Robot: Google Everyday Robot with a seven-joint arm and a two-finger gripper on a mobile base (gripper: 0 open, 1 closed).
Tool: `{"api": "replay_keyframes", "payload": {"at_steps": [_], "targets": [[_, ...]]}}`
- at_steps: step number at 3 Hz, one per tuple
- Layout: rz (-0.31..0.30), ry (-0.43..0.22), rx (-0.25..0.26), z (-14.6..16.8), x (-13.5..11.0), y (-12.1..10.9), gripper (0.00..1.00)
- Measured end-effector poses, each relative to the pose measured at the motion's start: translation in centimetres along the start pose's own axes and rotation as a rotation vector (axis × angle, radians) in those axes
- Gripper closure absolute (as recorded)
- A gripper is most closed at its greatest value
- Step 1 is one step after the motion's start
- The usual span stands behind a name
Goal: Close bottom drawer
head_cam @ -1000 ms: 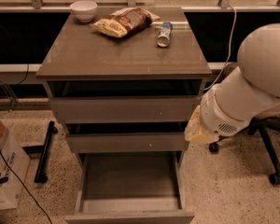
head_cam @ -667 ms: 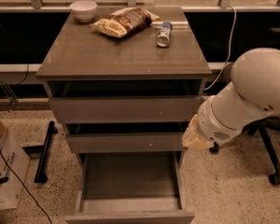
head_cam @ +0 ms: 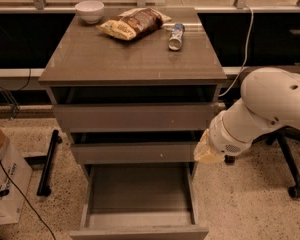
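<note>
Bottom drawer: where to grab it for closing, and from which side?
The bottom drawer has no handle and stands pulled out, so probably take the top edge of its front panel from above, mid-width. The gripper hangs right of the middle drawer.

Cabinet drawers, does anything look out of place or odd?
Yes. The bottom drawer is pulled far out, its floor showing, while the middle drawer and top drawer sit only slightly ajar. On the cabinet top a can lies on its side. The claw hangs beside the middle drawer.
</note>
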State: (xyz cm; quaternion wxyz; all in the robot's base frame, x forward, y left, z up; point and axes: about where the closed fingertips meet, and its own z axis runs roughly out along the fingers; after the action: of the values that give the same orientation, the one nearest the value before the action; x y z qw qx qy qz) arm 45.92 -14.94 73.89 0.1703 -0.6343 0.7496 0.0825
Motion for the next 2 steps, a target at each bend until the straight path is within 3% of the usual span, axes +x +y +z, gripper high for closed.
{"api": "replay_keyframes", "payload": {"at_steps": [2], "targets": [[0.044, 0.013, -0.021, 6.2, 3.0, 0.5, 1.0]]}}
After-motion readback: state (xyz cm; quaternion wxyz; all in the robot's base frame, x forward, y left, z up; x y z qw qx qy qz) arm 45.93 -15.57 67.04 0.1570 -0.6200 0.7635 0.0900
